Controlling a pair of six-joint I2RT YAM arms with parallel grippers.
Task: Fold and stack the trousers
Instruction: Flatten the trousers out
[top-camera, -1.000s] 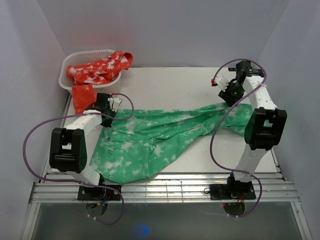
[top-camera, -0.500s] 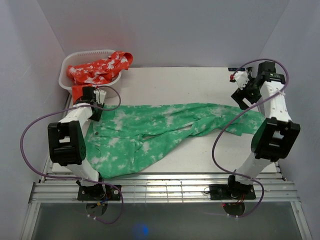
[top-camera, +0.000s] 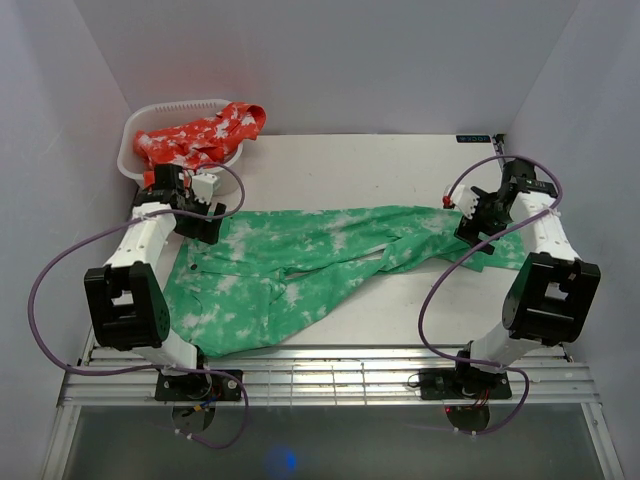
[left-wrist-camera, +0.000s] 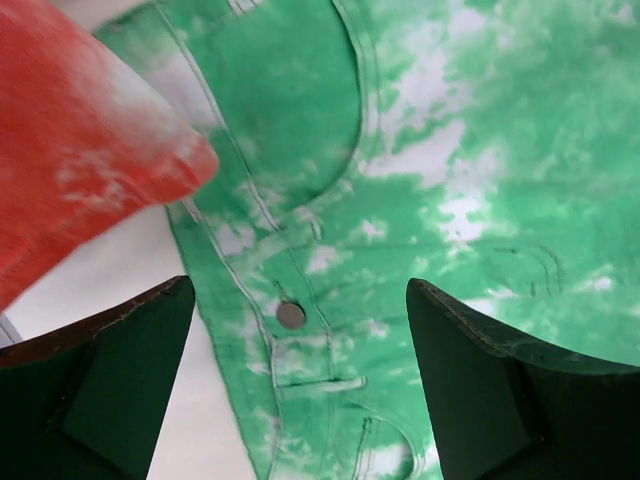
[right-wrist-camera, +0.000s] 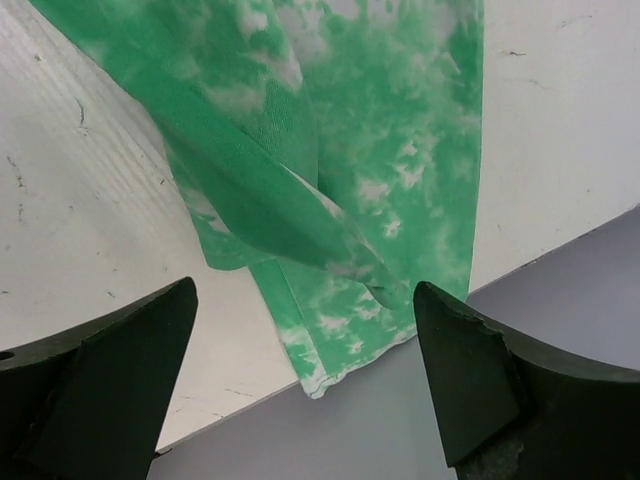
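Since a second ago the trousers (top-camera: 300, 265) have been drawn out a little farther across the table (top-camera: 350, 160), and both arms have swung outward and let go.

Nearest, on the left, the wide upper part of the trousers lies flat, close to the table's near edge. From there the legs run to the right and slightly farther away, one partly folded over the other. Their hems reach the table's right edge.

The left gripper (top-camera: 203, 222) hangs over the waistband at the far-left end, its jaws spread wide with nothing between them. Its wrist view shows a button (left-wrist-camera: 291, 315) on the band directly below.

The right gripper (top-camera: 475, 225) hangs over the leg ends, jaws equally wide and empty. Below it a fold of cloth stands up.

Farthest, in the left corner, a white basket (top-camera: 130, 150) holds a red garment (top-camera: 195, 135) that spills over its near rim.
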